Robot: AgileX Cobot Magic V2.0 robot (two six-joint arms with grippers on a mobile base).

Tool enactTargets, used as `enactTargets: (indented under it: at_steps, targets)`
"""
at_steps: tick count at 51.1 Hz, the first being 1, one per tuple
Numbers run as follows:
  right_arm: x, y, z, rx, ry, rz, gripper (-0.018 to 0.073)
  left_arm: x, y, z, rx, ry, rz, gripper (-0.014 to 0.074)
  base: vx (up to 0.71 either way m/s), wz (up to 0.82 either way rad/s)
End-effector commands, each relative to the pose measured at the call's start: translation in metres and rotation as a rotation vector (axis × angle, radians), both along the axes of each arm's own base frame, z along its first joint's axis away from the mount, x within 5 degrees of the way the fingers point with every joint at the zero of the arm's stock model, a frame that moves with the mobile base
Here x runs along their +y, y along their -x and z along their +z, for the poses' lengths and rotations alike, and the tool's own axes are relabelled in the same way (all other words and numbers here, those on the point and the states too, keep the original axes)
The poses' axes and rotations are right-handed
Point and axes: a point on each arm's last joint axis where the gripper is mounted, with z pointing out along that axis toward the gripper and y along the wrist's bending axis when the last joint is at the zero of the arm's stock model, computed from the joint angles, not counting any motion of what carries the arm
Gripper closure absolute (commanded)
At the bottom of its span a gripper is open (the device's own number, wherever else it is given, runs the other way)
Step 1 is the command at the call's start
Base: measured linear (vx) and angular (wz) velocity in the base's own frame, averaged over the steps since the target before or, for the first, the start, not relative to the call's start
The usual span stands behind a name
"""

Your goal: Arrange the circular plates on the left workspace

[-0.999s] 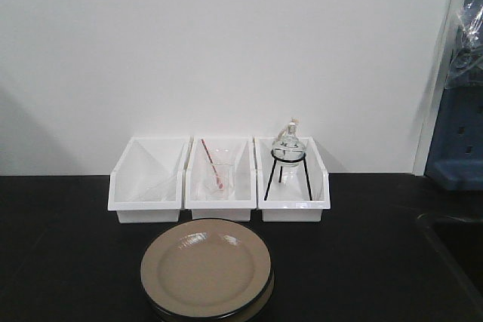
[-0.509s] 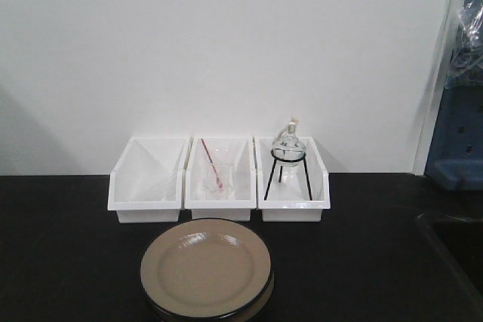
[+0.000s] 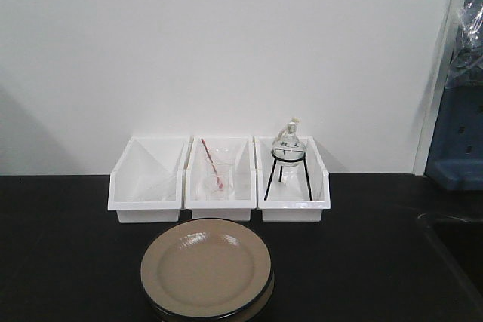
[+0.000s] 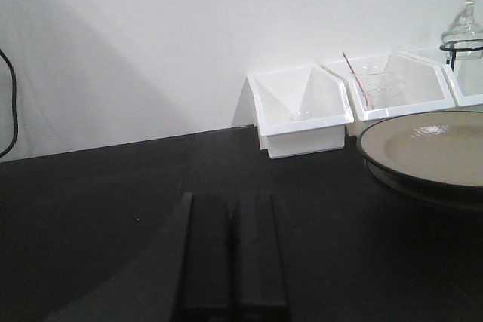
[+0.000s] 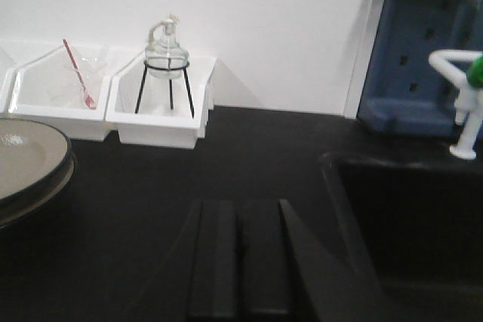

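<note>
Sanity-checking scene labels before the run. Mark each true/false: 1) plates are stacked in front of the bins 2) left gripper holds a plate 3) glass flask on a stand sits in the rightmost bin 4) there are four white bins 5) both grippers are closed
1) True: the circular plates sit stacked before the middle bin.
2) False: the left gripper is shut on nothing.
3) True: the flask stands in the right bin.
4) False: three.
5) True: the right gripper is shut too.
</note>
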Motion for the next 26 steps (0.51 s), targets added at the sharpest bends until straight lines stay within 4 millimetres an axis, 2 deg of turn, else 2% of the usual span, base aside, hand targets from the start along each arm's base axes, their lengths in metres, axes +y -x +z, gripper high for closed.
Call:
enactTargets:
  at_steps: [1,9,13,26]
  targets:
    - [-0.003,0.01,-0.009,-0.081,-0.043,-0.03,0.0564,-0.001,0.0,0.0,-0.062,0.009,-0.009,0.0597,0.0,0.0]
    - [-0.003,0.027,-0.047,-0.152,-0.038,-0.036,0.0564,-0.001,0.0,0.0,-0.062,0.009,-0.009,0.0597,0.0,0.0]
    - [-0.003,0.031,-0.058,-0.179,-0.039,-0.036,0.0564,-0.001,0.0,0.0,-0.062,0.009,-0.009,0.0597,0.0,0.0]
    - [-0.004,0.03,-0.068,-0.095,-0.037,-0.039,0.0564,-0.001,0.0,0.0,-0.06,0.009,-0.009,0.0597,0.0,0.0]
